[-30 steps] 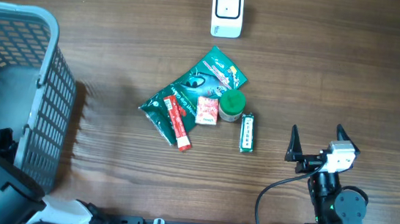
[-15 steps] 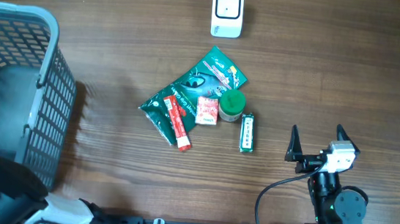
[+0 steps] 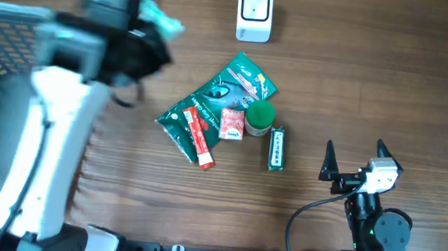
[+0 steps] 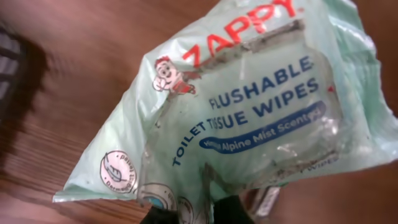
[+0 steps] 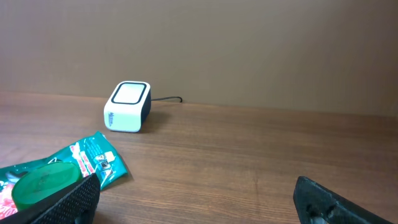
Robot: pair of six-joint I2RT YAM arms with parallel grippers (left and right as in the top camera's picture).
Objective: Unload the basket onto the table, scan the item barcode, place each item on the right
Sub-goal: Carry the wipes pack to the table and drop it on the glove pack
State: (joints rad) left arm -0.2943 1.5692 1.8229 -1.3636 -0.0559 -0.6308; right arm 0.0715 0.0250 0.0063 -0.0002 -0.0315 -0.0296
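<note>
Brown wood-grain table [image 3: 393, 84] fills the overhead view. At 12 o'clock, near its far edge, stands a white scanner [image 3: 254, 13]. The left tool [image 4: 202, 208] is pinched tight on the lower edge of a pale green pack of wipes [image 4: 249, 106], held off the table at about 10 o'clock, well left of the scanner and blurred from above. A grey basket [image 3: 4, 12] sits at 9 o'clock. At the centre lie a green pouch [image 3: 236, 84], a red stick [image 3: 200, 137], a small red box [image 3: 232, 123], a green-lidded jar [image 3: 259, 117] and a green gum pack [image 3: 276, 148]. The right tool [image 3: 356, 156], at 4 o'clock, has its fingers spread wide and holds nothing.
</note>
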